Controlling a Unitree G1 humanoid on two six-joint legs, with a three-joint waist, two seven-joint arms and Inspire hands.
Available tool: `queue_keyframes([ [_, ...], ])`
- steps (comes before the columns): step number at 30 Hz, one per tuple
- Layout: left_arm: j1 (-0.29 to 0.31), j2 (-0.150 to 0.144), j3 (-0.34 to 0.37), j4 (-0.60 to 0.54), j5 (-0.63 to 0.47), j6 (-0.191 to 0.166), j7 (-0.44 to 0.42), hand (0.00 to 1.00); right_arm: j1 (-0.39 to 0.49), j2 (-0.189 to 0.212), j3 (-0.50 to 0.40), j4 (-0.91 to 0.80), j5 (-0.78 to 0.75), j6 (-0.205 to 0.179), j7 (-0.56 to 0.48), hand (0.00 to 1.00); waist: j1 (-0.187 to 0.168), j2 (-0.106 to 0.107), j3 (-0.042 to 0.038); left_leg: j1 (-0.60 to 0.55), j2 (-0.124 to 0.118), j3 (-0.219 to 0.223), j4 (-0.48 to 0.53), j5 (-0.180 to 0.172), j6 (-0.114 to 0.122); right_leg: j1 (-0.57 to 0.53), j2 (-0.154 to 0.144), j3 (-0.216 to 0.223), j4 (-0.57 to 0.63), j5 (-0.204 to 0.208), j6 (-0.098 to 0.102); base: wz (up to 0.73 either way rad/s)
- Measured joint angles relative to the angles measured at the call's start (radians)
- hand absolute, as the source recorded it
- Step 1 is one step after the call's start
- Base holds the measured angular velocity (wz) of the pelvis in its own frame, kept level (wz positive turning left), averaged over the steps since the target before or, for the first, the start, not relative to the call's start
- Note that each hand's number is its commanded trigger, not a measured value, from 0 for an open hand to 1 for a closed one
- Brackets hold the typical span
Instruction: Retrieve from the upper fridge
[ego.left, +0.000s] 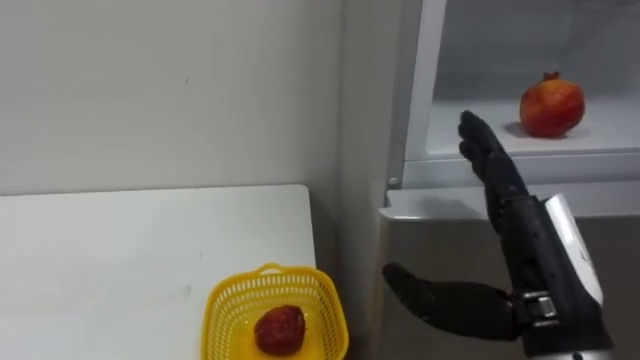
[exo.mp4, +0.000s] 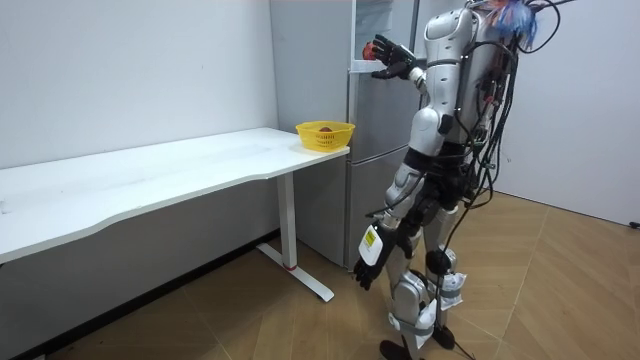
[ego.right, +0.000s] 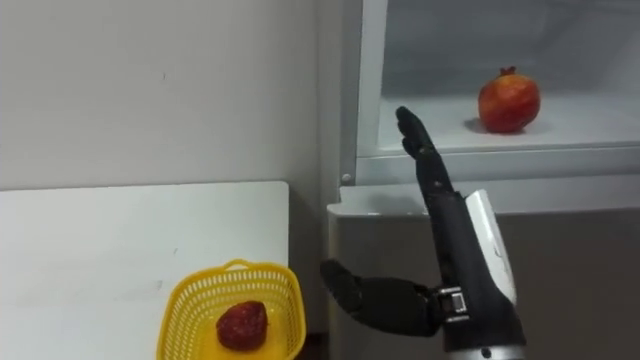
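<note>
A red pomegranate (ego.left: 552, 106) stands on the white shelf (ego.left: 455, 140) of the open upper fridge compartment. My right hand (ego.left: 518, 225) reaches up in front of the shelf's edge with fingers straight and thumb spread out below, open and holding nothing. Its fingertips (ego.left: 472, 130) are level with the shelf, left of the pomegranate and apart from it. In the room view I stand facing the fridge (exo.mp4: 375, 150), right hand (exo.mp4: 393, 56) raised to the compartment, while my left hand (exo.mp4: 366, 268) hangs at my side.
A yellow basket (ego.left: 232, 296) holding a red fruit (ego.left: 280, 330) sits on the right end of the white table (ego.left: 150, 250), beside the fridge. The closed lower fridge door (ego.left: 440, 235) is under the shelf. A white wall stands behind the table.
</note>
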Motion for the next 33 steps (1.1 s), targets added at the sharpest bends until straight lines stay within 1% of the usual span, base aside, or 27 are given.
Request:
queue_keyframes([
  [4,0.012,0.001,0.001,-0.010,0.001,0.000,0.010,0.00,0.018,0.009,-0.050,-0.003,-0.015,0.000,-0.044,0.00,-0.027,-0.009,-0.0007,-0.003,-0.001,0.000,0.001,-0.001,0.001,0.000,0.001,0.001,-0.008,-0.001,0.002,0.00],
  [5,0.015,0.001,0.002,-0.011,0.001,0.000,0.010,0.00,0.018,0.011,-0.072,-0.003,-0.024,0.000,-0.060,0.00,-0.041,-0.013,-0.0018,-0.004,-0.002,-0.001,0.001,-0.001,0.001,0.000,0.001,0.001,-0.008,-0.001,0.002,0.00],
  [6,0.015,0.001,0.004,-0.010,0.001,0.000,0.009,0.00,0.018,0.010,-0.092,-0.005,-0.027,0.000,-0.081,0.00,-0.046,-0.015,-0.0029,-0.004,-0.002,-0.001,0.000,-0.001,0.001,-0.001,0.001,0.002,-0.008,-0.001,0.002,0.00],
  [7,0.018,0.001,0.007,-0.009,0.001,0.000,0.009,0.00,0.019,0.009,-0.105,-0.007,-0.031,-0.001,-0.092,0.00,-0.049,-0.016,-0.0036,-0.003,-0.002,0.000,-0.001,-0.001,0.001,0.000,0.004,0.002,-0.009,-0.001,0.003,0.00],
  [9,0.018,0.001,0.033,-0.010,0.001,-0.002,0.009,0.00,0.030,0.008,-0.163,-0.016,-0.065,-0.002,-0.139,0.00,-0.051,-0.021,-0.0069,-0.001,-0.008,0.000,-0.004,-0.001,0.001,0.000,0.007,0.004,-0.010,0.000,0.003,0.00],
  [11,0.019,0.002,0.053,-0.008,0.000,-0.008,0.010,0.00,0.032,0.002,-0.205,-0.023,-0.080,-0.007,-0.172,0.00,-0.055,-0.025,-0.0078,0.000,-0.008,0.000,-0.007,-0.001,0.000,0.001,0.008,0.001,-0.010,0.000,0.003,0.00],
  [13,0.019,0.002,0.068,-0.001,-0.001,-0.009,0.012,0.00,0.032,-0.029,-0.252,-0.024,-0.059,-0.011,-0.233,0.00,-0.058,-0.029,-0.0060,0.009,-0.009,0.000,-0.015,0.000,0.000,0.006,0.007,0.001,-0.010,-0.001,0.003,0.00],
  [14,0.020,0.002,0.072,-0.001,0.000,-0.009,0.012,0.00,0.032,-0.034,-0.266,-0.024,-0.057,-0.011,-0.244,0.00,-0.062,-0.033,-0.0046,0.010,-0.009,-0.001,-0.015,0.000,0.000,0.008,0.007,0.000,-0.011,-0.001,0.003,0.00],
  [15,0.024,0.003,0.080,-0.004,0.000,-0.009,0.012,0.00,0.030,-0.050,-0.292,-0.024,-0.039,-0.011,-0.267,0.00,-0.067,-0.040,-0.0010,0.015,-0.010,-0.002,-0.015,0.000,0.000,0.014,0.007,-0.001,-0.012,-0.003,0.003,0.04],
  [16,0.027,0.004,0.082,-0.005,0.000,-0.009,0.011,0.00,0.030,-0.059,-0.306,-0.024,-0.024,-0.011,-0.273,0.00,-0.067,-0.046,0.0006,0.016,-0.010,-0.002,-0.015,0.000,0.000,0.015,0.006,0.000,-0.012,-0.004,0.004,0.03],
  [17,0.029,0.005,0.093,-0.008,0.000,-0.010,0.008,0.00,0.027,-0.077,-0.337,-0.023,0.002,-0.011,-0.287,0.00,-0.068,-0.050,0.0020,0.016,-0.011,-0.002,-0.015,0.000,0.000,0.015,0.006,0.003,-0.012,-0.005,0.004,0.00],
  [18,0.030,0.008,0.099,-0.011,0.000,-0.010,0.004,0.00,0.019,-0.100,-0.363,-0.013,0.035,-0.013,-0.301,0.00,-0.068,-0.055,0.0042,0.016,-0.011,-0.002,-0.015,0.000,0.000,0.015,0.006,0.002,-0.013,-0.005,0.004,0.00],
  [19,0.032,0.010,0.099,-0.014,0.001,-0.010,0.000,0.00,0.010,-0.111,-0.373,0.000,0.051,-0.015,-0.305,0.00,-0.070,-0.057,0.0042,0.016,-0.011,-0.002,-0.015,0.000,0.000,0.015,0.005,0.001,-0.013,-0.005,0.004,0.00],
  [21,0.032,0.018,0.099,-0.029,0.003,-0.010,-0.010,0.00,-0.022,-0.139,-0.407,0.053,0.100,-0.015,-0.320,0.00,-0.075,-0.071,0.0057,0.015,-0.011,-0.002,-0.015,0.000,0.000,0.014,0.005,-0.003,-0.012,-0.005,0.005,0.00],
  [22,0.034,0.021,0.100,-0.031,0.003,-0.009,-0.012,0.00,-0.040,-0.145,-0.419,0.081,0.117,-0.016,-0.325,0.00,-0.074,-0.078,0.0062,0.014,-0.011,-0.002,-0.015,0.000,0.000,0.013,0.005,-0.003,-0.012,-0.005,0.005,0.00],
  [23,0.033,0.022,0.100,-0.031,0.003,-0.009,-0.012,0.00,-0.053,-0.148,-0.424,0.099,0.132,-0.015,-0.326,0.00,-0.074,-0.081,0.0060,0.014,-0.011,-0.002,-0.015,0.000,0.000,0.013,0.005,-0.003,-0.012,-0.005,0.005,0.00],
  [25,0.032,0.027,0.099,-0.032,0.000,-0.008,-0.013,0.00,-0.118,-0.156,-0.431,0.184,0.161,-0.004,-0.327,0.00,-0.074,-0.094,0.0059,0.016,-0.011,-0.002,-0.016,0.000,0.000,0.014,0.006,0.001,-0.011,-0.005,0.005,0.00],
  [26,0.031,0.029,0.099,-0.032,0.000,-0.008,-0.014,0.00,-0.132,-0.162,-0.431,0.205,0.167,-0.001,-0.327,0.00,-0.072,-0.096,0.0061,0.016,-0.011,-0.002,-0.016,0.000,0.000,0.013,0.006,0.001,-0.011,-0.005,0.005,0.00],
  [29,0.031,0.038,0.100,-0.040,0.001,-0.006,-0.029,0.00,-0.178,-0.207,-0.428,0.280,0.176,0.019,-0.324,0.00,-0.066,-0.104,0.0047,0.015,-0.012,-0.011,-0.019,0.000,0.000,0.013,0.005,-0.007,-0.011,-0.005,0.005,0.04],
  [31,0.033,0.039,0.102,-0.041,0.001,0.003,-0.031,0.00,-0.235,-0.245,-0.424,0.335,0.183,0.029,-0.316,0.00,-0.064,-0.106,0.0051,0.018,-0.013,-0.012,-0.020,0.000,0.000,0.013,0.003,-0.012,-0.011,-0.005,0.005,0.06],
  [33,0.036,0.041,0.118,-0.041,0.001,0.005,-0.033,0.00,-0.267,-0.271,-0.423,0.362,0.186,0.046,-0.304,0.00,-0.062,-0.111,0.0056,0.017,-0.013,-0.017,-0.020,0.001,0.000,0.014,0.002,-0.019,-0.011,-0.005,0.005,0.04],
])
